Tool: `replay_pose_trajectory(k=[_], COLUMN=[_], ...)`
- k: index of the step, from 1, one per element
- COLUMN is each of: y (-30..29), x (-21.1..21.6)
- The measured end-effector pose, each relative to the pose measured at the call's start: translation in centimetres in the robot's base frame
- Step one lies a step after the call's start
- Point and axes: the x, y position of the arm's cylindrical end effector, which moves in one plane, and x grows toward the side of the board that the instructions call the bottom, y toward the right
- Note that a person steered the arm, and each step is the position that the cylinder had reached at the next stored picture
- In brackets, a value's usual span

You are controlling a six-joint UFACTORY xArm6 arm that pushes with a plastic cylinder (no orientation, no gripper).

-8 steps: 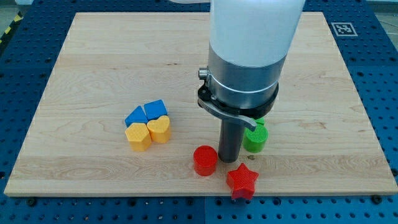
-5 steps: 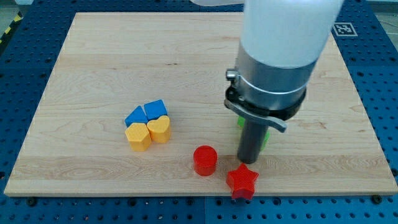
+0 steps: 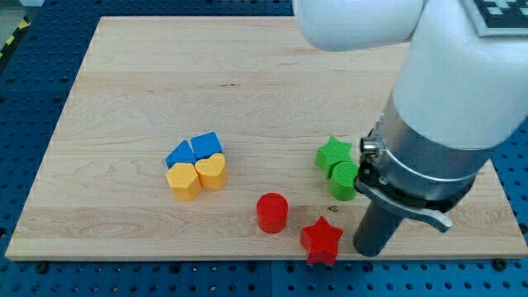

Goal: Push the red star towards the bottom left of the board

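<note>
The red star [image 3: 321, 241] lies near the board's bottom edge, right of centre. My tip [image 3: 369, 252] stands on the board just to the star's right, a small gap apart. A red cylinder [image 3: 271, 212] sits to the star's upper left. A green star [image 3: 332, 153] and a green cylinder [image 3: 342, 180] sit above the red star, partly behind the arm.
A cluster of two blue blocks [image 3: 194, 149] and two yellow blocks [image 3: 197, 176], one a yellow heart, sits left of centre. The wooden board [image 3: 124, 82] ends just below the red star. The arm's white body covers the upper right.
My tip has moved from above the red star, between the red and green cylinders, to the star's right side near the bottom edge. The green star is now uncovered. The blocks have not moved.
</note>
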Motion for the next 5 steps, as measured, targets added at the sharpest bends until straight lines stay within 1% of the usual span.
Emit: replay_pose_trajectory(k=[2, 3, 5], y=[-4.5, -8.0, -18.3], x=[0.0, 0.0, 0.0])
